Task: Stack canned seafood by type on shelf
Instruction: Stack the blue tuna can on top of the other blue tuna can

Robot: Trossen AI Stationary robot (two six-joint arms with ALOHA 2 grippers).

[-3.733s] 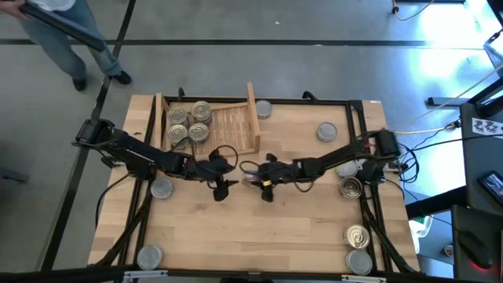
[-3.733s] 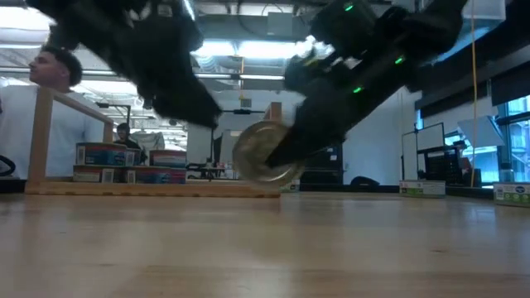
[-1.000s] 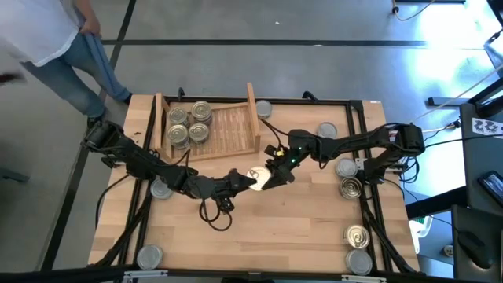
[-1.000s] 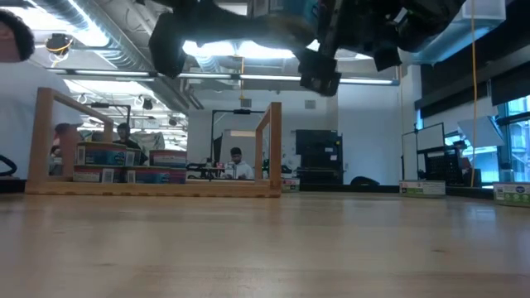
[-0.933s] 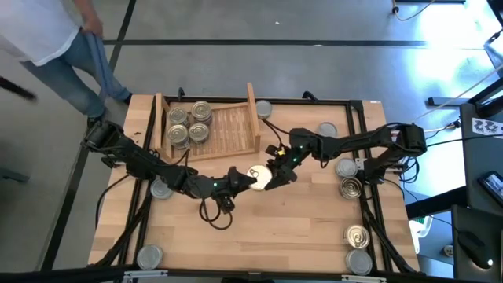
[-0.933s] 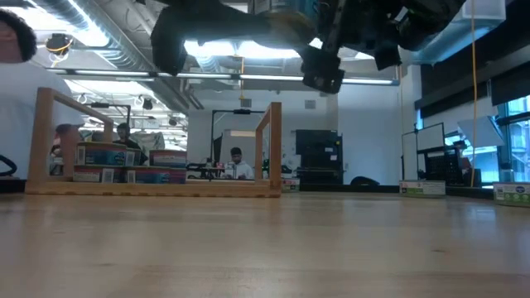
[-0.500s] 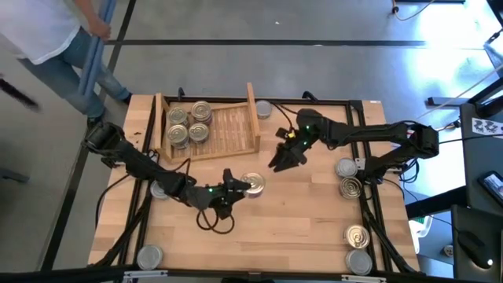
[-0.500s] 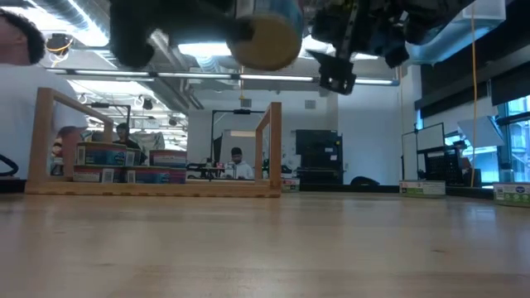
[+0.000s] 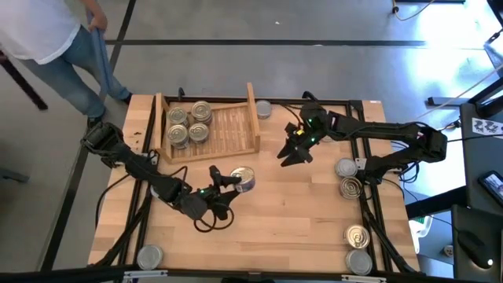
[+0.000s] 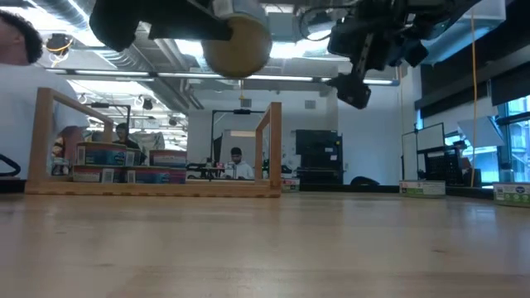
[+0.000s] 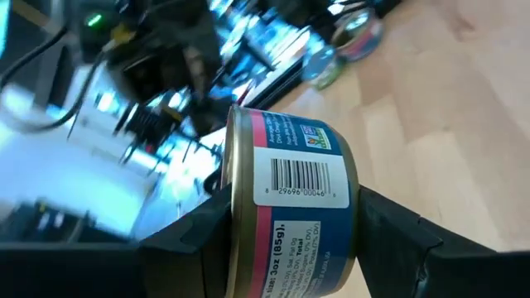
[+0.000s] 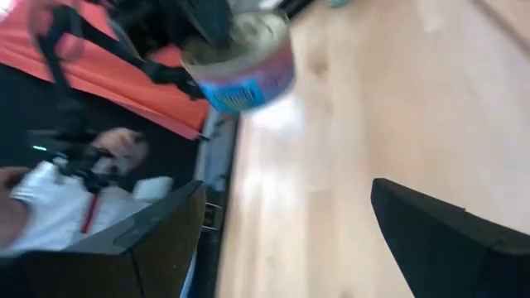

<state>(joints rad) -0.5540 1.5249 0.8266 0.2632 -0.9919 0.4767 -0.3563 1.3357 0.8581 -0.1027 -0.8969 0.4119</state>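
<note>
High view is showing the left claw (image 9: 236, 180) hanging over the middle of the table (image 9: 299, 236), its two fingers clamped on the sides of a can (image 9: 243, 178) with a golden top. Left wrist view is showing that can (image 11: 290, 207) sitting between the dark fingers (image 11: 186, 240), barcode label facing the camera. Low view is showing the can (image 10: 238, 43) lifted well above the table. The right claw (image 9: 288, 154) is hovering to the right of the can, well apart from it, fingers spread and holding nothing. At the far left the shelf (image 9: 232, 126) is holding more than four cans (image 9: 189, 123), some stacked two high, in its left part. Other cans are lying along the table's edges.
</note>
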